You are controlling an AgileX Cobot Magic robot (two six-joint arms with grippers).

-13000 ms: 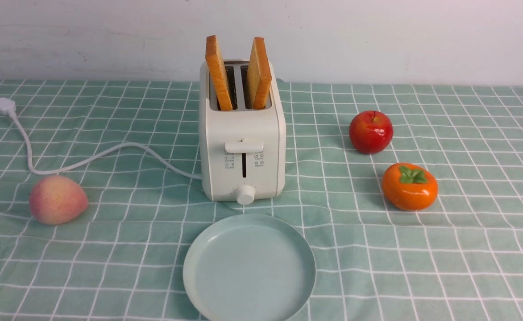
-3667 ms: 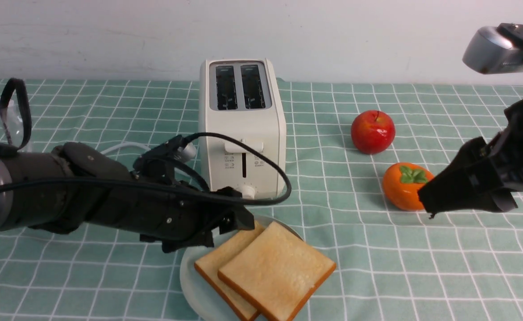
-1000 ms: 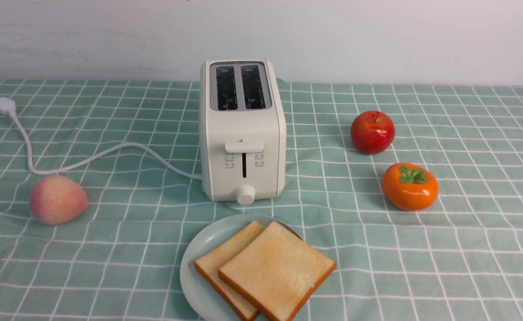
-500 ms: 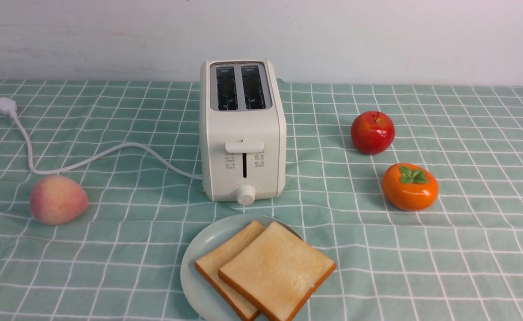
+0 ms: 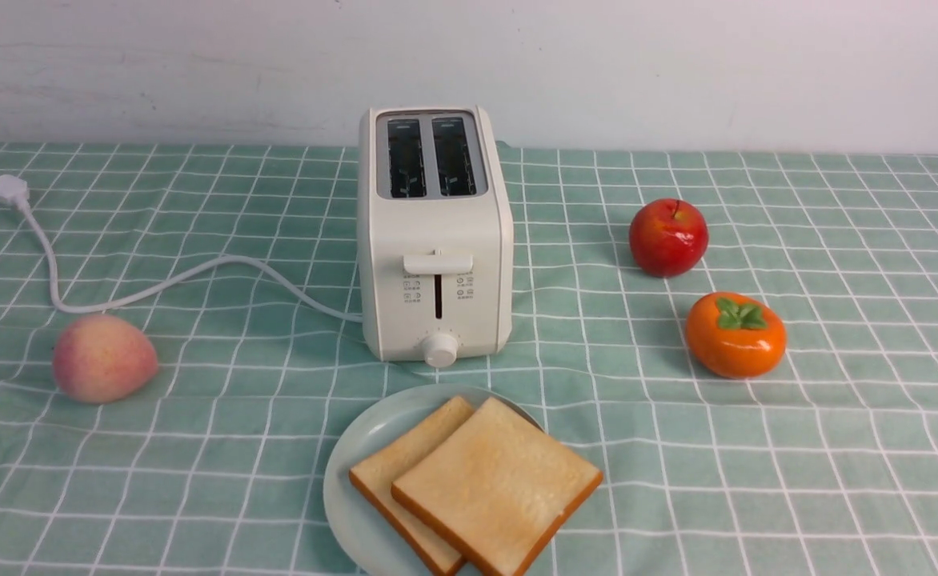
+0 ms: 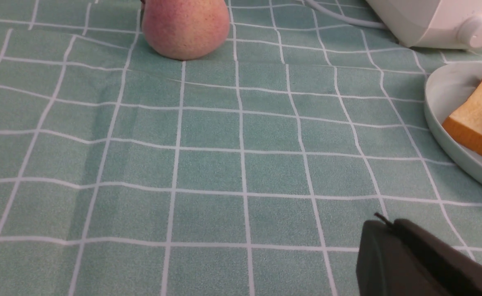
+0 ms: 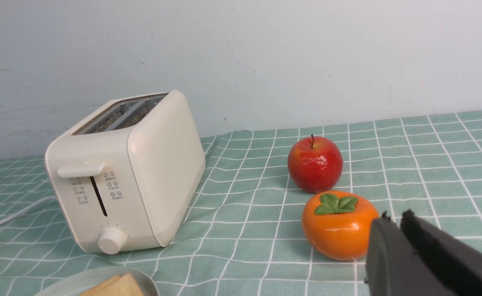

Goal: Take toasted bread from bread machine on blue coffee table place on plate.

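Seemingly the job is finished: both slots of the toaster (image 5: 435,232) stand empty, and the two slices of toast (image 5: 475,485) lie flat on the plate (image 5: 349,472), one overlapping the other, the upper slice jutting past the plate's right rim. The plate sits on the tabletop (image 5: 677,464) just in front of the toaster's knob. Nothing of the task looks left to do, as far as I can judge. Neither arm shows in the front view. In the left wrist view the left gripper (image 6: 383,224) hangs low over bare cloth, its jaws pressed together and holding nothing; the plate and a corner of toast (image 6: 477,117) lie near but apart from it, off to one side, with a peach (image 6: 185,25) farther off. In the right wrist view the right gripper (image 7: 393,222) has its jaws nearly closed, a thin slit showing between the tips, and nothing between them; it is held high, well short of a persimmon (image 7: 337,224), with an apple (image 7: 315,163) behind that. The toast (image 7: 115,285) is well apart from it, across the tabletop.
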